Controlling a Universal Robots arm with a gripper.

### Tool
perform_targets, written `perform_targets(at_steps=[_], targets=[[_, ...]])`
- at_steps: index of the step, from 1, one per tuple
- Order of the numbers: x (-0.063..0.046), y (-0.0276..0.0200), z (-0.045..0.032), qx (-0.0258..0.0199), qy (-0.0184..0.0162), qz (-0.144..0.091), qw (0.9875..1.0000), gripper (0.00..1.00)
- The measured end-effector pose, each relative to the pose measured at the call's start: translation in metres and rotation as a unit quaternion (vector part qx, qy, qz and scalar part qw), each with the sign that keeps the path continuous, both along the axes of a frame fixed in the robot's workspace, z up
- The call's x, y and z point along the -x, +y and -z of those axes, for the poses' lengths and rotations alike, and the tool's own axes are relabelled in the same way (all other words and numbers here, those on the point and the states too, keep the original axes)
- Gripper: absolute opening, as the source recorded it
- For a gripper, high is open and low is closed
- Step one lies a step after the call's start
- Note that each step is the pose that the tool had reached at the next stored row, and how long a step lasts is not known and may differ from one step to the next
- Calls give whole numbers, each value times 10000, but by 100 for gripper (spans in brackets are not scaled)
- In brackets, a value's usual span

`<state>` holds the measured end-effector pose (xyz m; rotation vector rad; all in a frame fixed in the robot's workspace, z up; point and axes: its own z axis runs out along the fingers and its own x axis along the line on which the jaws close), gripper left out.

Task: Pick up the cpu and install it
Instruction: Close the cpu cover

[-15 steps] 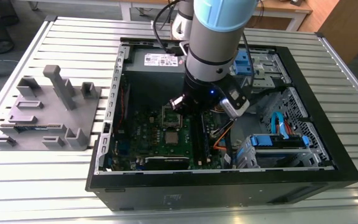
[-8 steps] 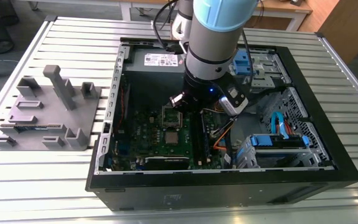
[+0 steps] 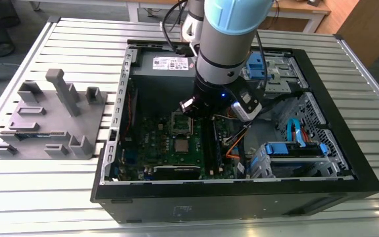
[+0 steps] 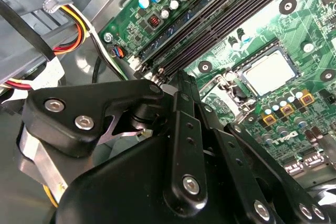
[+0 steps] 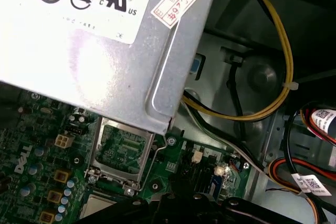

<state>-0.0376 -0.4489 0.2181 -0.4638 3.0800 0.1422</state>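
Hovering gripper [image 4: 176, 80]: over the green board [image 4: 304, 30]; it is shut, nothing seen held.
cpu [image 4: 269, 72]: flat in the socket [image 4: 237, 80], apart from the gripper, lower in the exterior view.

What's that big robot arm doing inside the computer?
The robot arm is reaching down into an open computer case. Its gripper hangs just above the green board. The cpu lies in its socket on that board with nothing touching it, and the socket's metal frame is flipped up. So the chip is in place, but not yet clamped down. A grey holder sits on the table at the exterior view's left.
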Motion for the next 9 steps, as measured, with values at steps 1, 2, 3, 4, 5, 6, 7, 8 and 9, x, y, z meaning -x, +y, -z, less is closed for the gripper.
perform_targets(at_steps=[1, 2, 3, 4, 5, 6, 7, 8, 9], targets=[[0, 0, 0, 0, 0, 0, 10000, 11], [0, 1, 1, -1, 0, 0, 10000, 11], [2, 2, 3, 0, -1, 1, 10000, 11], [7, 2, 5, 1, -2, 1, 10000, 11], [10, 2, 5, 2, -3, 0, 10000, 11], [11, 2, 5, 3, -5, 0, 10000, 11], [52, 2, 6, 2, -9, 0, 10000, 11], [93, 2, 6, 2, -13, 0, 10000, 11], [93, 2, 6, 2, -13, 0, 10000, 11]])
